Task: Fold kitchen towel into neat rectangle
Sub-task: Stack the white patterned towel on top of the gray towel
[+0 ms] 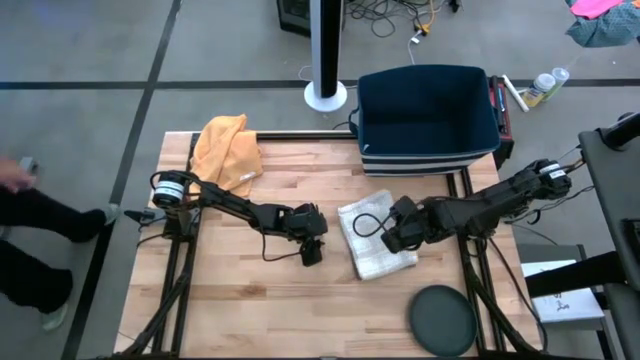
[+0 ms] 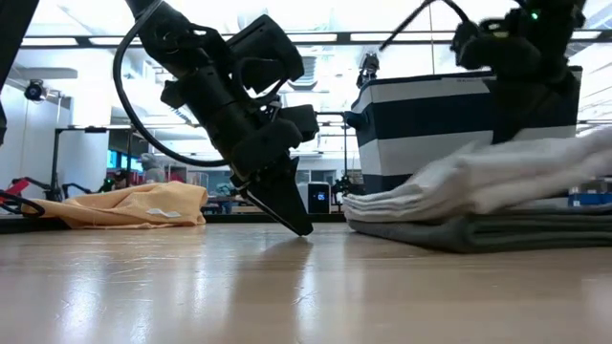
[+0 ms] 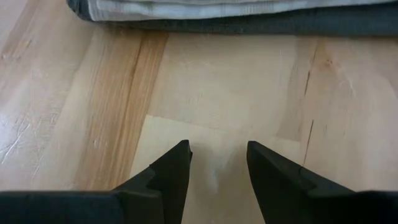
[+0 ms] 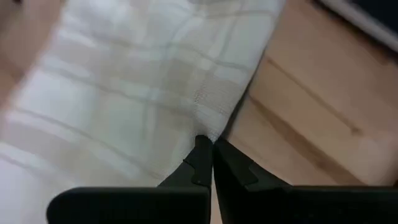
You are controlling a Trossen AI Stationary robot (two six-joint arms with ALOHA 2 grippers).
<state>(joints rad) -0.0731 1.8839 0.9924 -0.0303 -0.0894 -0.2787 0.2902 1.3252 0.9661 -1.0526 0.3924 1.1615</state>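
While your right gripper (image 4: 208,152) pinches the kitchen towel (image 1: 375,240) edge at frame centre, carry that layer straight across, keeping edges aligned; your left gripper (image 1: 311,250) waits part-open and empty on bare table (image 1: 250,310) left of it.

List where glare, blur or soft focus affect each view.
Low view: bright ceiling lights wash out the background and sheen the table. Right wrist view: the towel is soft, especially one side. Left wrist view: sharp, left gripper open. High view: a person at the edge is motion-blurred.
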